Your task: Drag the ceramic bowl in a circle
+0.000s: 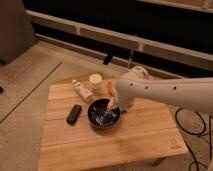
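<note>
One high camera overlooks gripper [112,104] at ceramic bowl [100,119].

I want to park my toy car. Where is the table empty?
The widest bare patch is the front of the table, between the ceramic bowl and the near edge. The near right corner is free too. It's crowded at the back: white cup, small bottle, and the tool in the bowl.

The round, shallow, glossy black ceramic bowl [100,119] sits upright near the middle of the slatted wooden table [145,135] (pale ring-like glints show inside it). The gripper [112,104] reaches down at the bowl's far right rim.
</note>
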Tool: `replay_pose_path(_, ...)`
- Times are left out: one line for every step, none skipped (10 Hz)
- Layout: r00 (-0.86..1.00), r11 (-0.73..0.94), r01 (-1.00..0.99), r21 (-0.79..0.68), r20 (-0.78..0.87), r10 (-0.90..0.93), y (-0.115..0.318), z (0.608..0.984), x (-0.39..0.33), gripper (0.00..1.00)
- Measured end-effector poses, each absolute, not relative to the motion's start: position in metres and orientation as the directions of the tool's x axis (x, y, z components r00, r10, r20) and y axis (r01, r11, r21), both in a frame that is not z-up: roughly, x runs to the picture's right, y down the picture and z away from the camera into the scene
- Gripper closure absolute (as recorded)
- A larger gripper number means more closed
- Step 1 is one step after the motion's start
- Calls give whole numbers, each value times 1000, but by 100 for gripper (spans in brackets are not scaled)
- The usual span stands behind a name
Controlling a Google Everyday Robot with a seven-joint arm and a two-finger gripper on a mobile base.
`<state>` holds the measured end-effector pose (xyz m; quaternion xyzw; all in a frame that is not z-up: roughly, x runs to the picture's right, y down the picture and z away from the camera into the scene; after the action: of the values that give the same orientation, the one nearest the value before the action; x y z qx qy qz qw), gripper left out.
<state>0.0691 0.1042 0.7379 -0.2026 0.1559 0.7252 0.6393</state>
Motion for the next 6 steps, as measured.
replay_pose_path(-99, -127, -992, -20, -508, 856, 110, 743, 63, 35)
replay_pose_path(-125, -134, -991, 20, -525, 842, 116, 753, 69, 35)
replay_pose_path(-145, -143, -989, 47, -533, 833, 120, 760, 76, 35)
replay_pose_path(-181, -158, -983, 89, -549, 816, 129, 772, 87, 35)
replay_pose_path(-197, -167, -980, 105, -561, 804, 136, 779, 91, 35)
replay_pose_path(-217, -179, -976, 124, -578, 787, 146, 789, 95, 35)
